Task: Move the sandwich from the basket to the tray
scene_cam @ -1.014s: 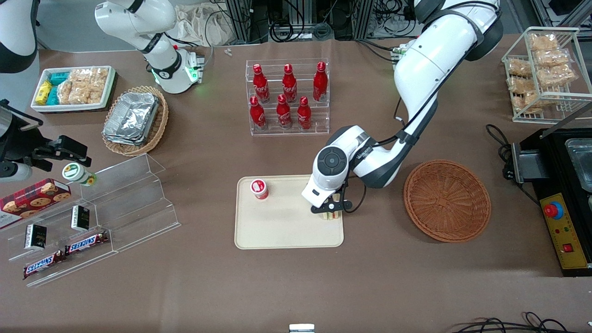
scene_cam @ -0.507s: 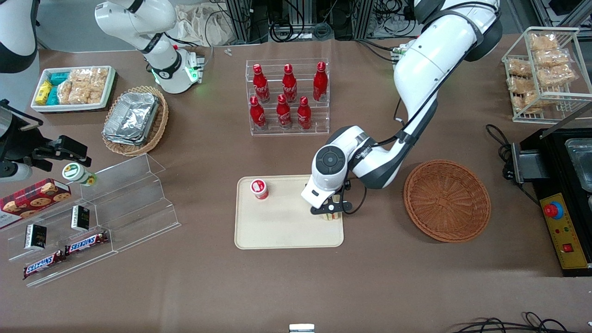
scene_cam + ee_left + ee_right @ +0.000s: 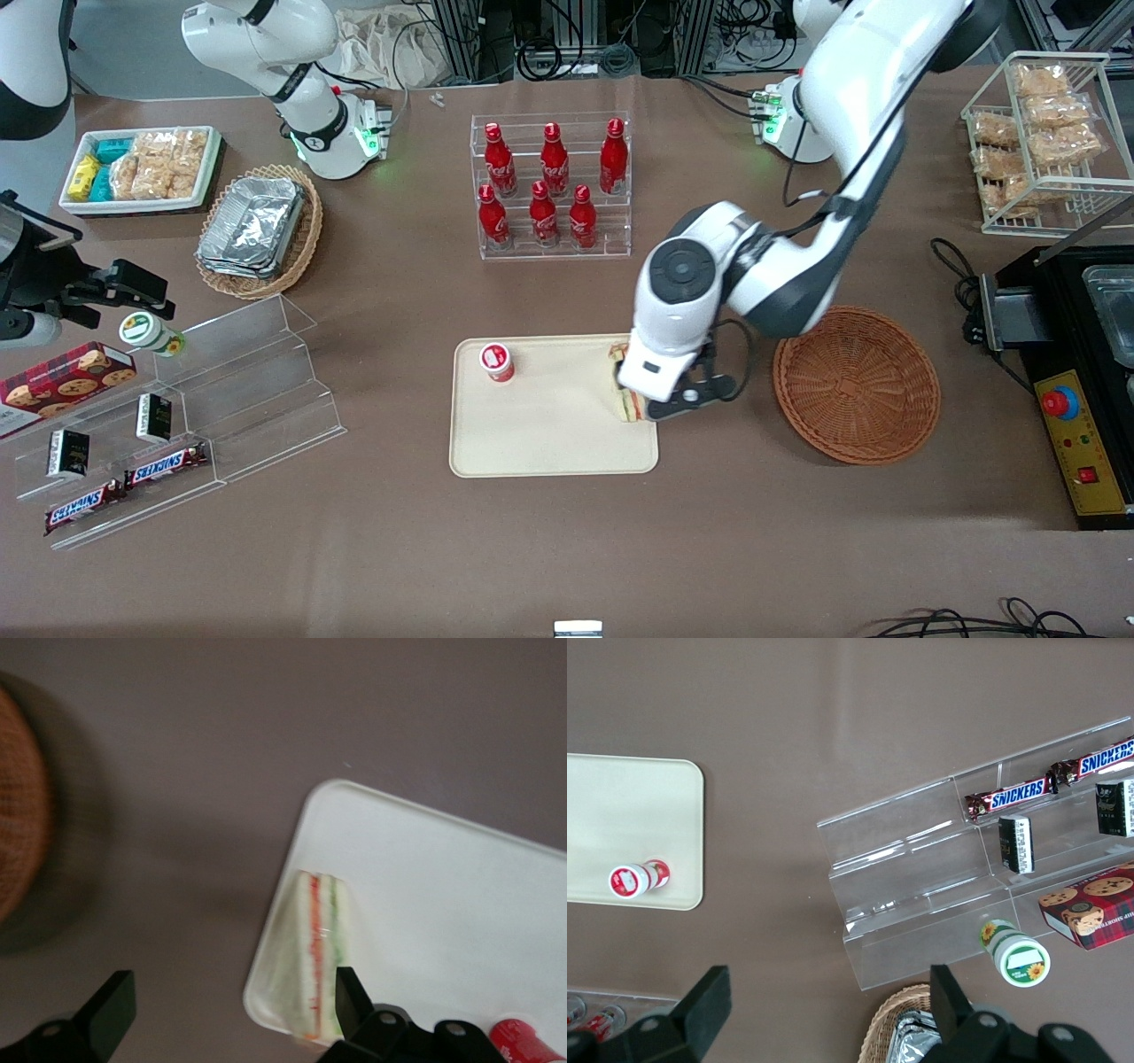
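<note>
The sandwich [image 3: 623, 392] [image 3: 317, 958], a pale wedge with red and green layers, lies on the beige tray [image 3: 549, 443] [image 3: 443, 904], at the tray's edge toward the working arm's end. My gripper [image 3: 687, 400] [image 3: 232, 1005] hangs open above that edge, its fingers [image 3: 350, 992] wide apart and holding nothing. One finger is over the sandwich's side, the other over bare table. The hand hides part of the sandwich in the front view. The round reddish-brown basket [image 3: 857, 384] [image 3: 18, 806] sits empty beside the tray, toward the working arm's end.
A small red-and-white cup [image 3: 497, 361] [image 3: 636, 879] stands on the tray toward the parked arm's end. A clear rack of red bottles [image 3: 551, 186] stands farther from the front camera than the tray. A black machine [image 3: 1076, 381] sits at the working arm's end.
The gripper was low on the tray, closed round the sandwich. It has let go, risen and shifted toward the basket; the sandwich now lies on the tray.
</note>
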